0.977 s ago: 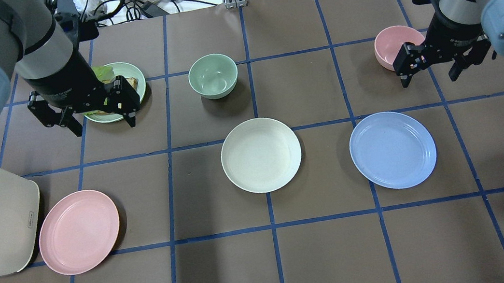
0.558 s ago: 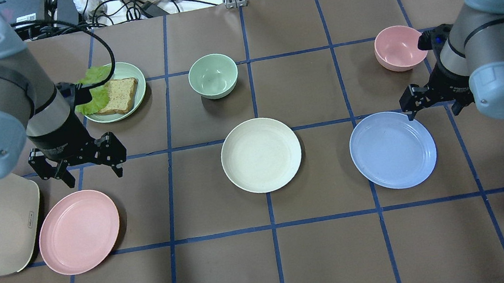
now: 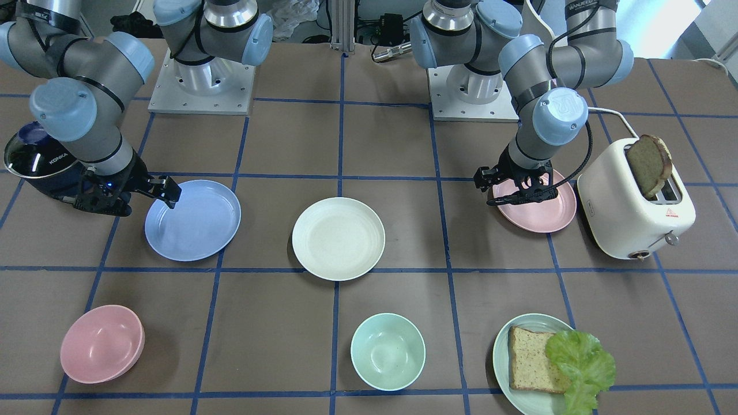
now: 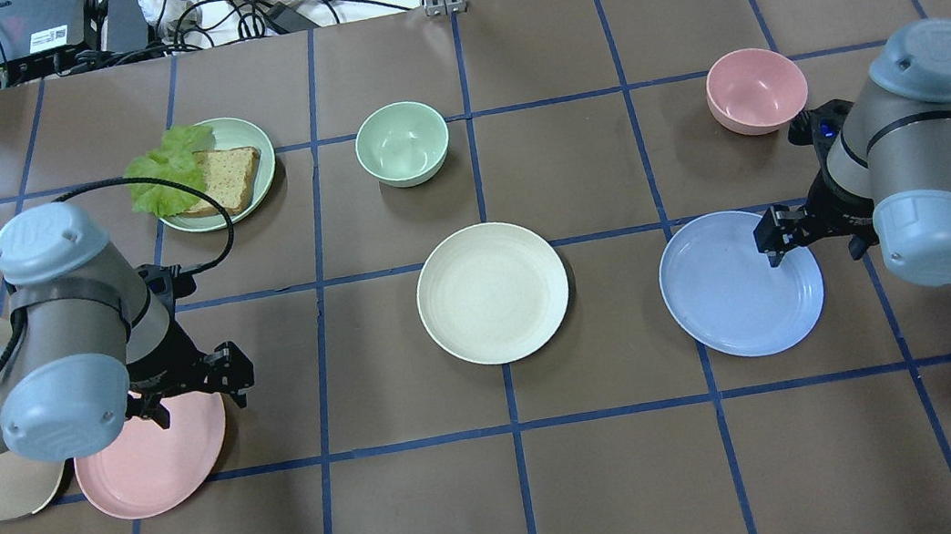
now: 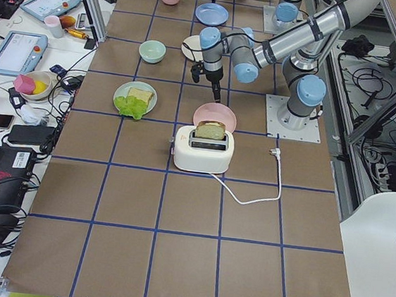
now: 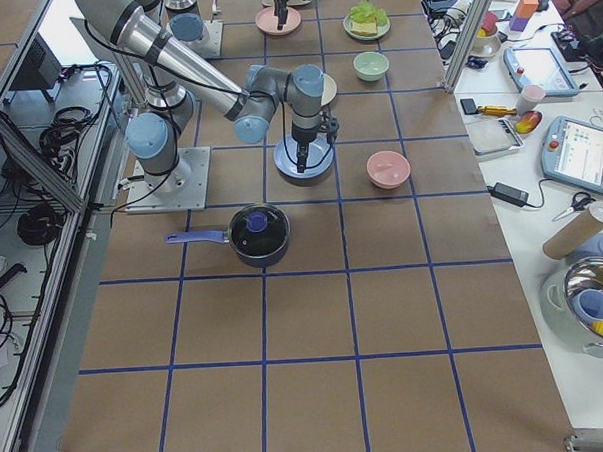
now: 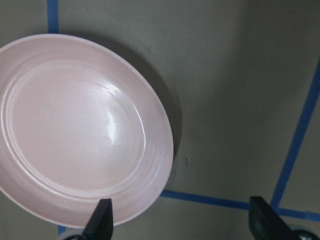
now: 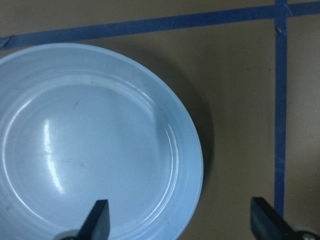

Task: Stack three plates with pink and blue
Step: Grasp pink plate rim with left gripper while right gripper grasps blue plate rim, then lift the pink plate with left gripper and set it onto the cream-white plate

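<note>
Left fingers [image 7: 102,216] wide apart, empty, astride pink plate [image 7: 75,130] rim | right fingers [image 8: 97,218] likewise astride blue plate [image 8: 90,145] rim

Robotics lab — grid-taped table [image 4: 615,488], teach pendants [image 6: 577,152].

Pink plate [image 4: 154,461] left, cream plate [image 4: 493,292] centre, blue plate [image 4: 732,297] right, all flat, unstacked
</note>
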`<act>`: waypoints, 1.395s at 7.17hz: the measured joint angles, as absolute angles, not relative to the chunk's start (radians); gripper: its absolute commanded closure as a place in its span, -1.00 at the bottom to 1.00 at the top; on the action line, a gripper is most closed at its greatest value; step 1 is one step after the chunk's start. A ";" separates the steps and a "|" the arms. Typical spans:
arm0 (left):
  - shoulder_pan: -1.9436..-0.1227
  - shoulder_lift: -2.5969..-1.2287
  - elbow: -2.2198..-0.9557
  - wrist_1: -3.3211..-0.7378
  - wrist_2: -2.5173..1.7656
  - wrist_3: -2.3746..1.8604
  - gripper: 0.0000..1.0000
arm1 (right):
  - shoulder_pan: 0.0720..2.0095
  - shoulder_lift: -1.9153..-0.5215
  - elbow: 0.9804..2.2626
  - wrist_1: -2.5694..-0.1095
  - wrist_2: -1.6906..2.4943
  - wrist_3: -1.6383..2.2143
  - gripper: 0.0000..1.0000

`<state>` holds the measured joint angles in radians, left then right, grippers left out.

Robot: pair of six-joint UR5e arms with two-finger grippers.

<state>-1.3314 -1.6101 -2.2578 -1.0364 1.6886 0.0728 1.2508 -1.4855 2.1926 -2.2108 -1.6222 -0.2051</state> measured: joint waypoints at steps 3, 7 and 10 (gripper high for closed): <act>-1.328 -1.655 -2.283 -0.980 1.688 0.104 0.76 | 1.173 -1.457 2.282 -2.362 -1.576 -0.244 -0.80; -1.343 -1.673 -2.278 -0.949 1.686 0.169 1.00 | 1.157 -1.443 2.307 -2.417 -1.495 -0.244 0.51; -1.436 -1.662 -2.200 -0.960 1.680 0.153 1.00 | 1.157 -1.444 2.309 -2.418 -1.487 -0.251 1.00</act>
